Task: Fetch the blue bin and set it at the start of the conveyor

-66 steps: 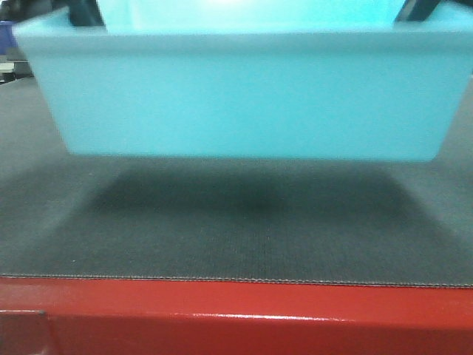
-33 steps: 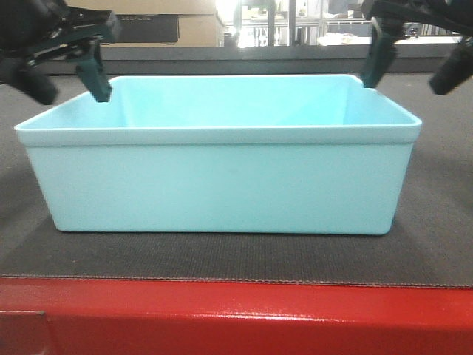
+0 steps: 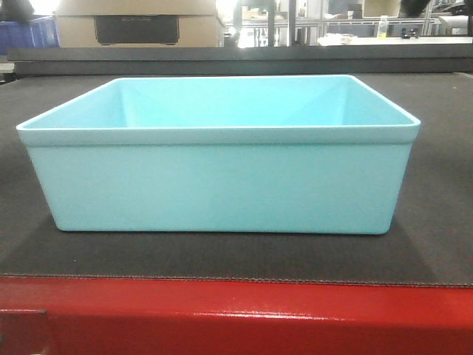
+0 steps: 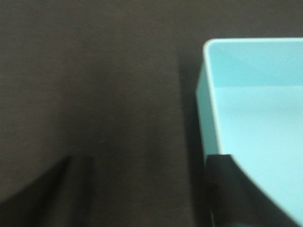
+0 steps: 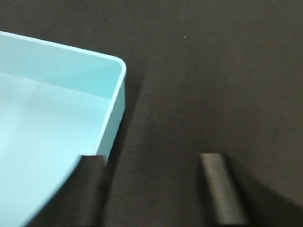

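With both tools spread and holding nothing, the left tool (image 4: 147,189) straddles the blue bin (image 3: 219,159) wall, one finger over the inside, one over the belt; the right tool (image 5: 156,189) mirrors it at the opposite corner. Looks like release clearance, judging by the gaps. One bin, upright, flat on the dark conveyor belt (image 3: 436,185) just behind the red frame (image 3: 236,318). Behind: one cardboard box (image 3: 137,22). Placement looks done.

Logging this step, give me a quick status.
Both grippers open, jaws spread, off the blue bin. Bin flat on conveyor start, empty. Nothing blocking.
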